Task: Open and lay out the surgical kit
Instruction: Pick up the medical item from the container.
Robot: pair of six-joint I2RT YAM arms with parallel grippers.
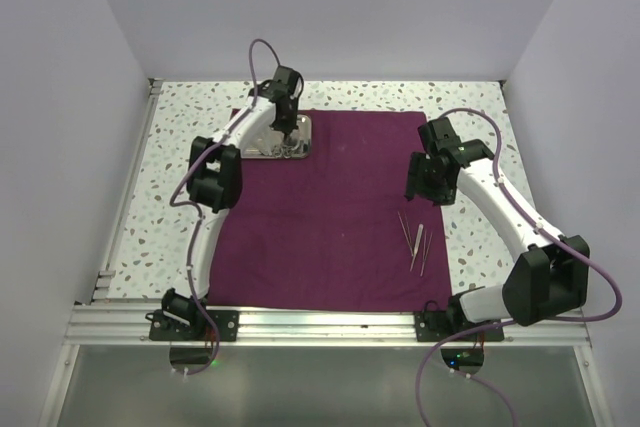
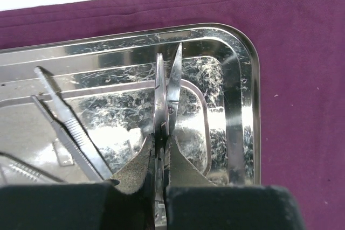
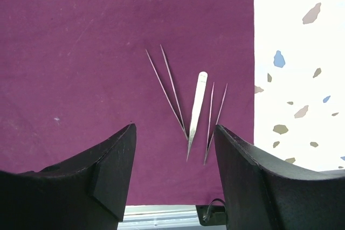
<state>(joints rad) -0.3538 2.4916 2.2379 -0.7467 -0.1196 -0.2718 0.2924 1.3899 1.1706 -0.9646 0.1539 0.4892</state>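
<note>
The magenta-purple cloth wrap lies spread flat on the table. The steel tray sits at its far left corner. My left gripper is down in the tray, shut on a pair of silver scissors whose blades point away from me. Tweezers lie in the tray to the left of the scissors. Three thin tweezers lie side by side on the cloth at the near right, also in the right wrist view. My right gripper hovers open and empty above the cloth.
The speckled terrazzo tabletop shows around the cloth, with bare strips at left and right. White walls close in the back and sides. An aluminium rail with the arm bases runs along the near edge.
</note>
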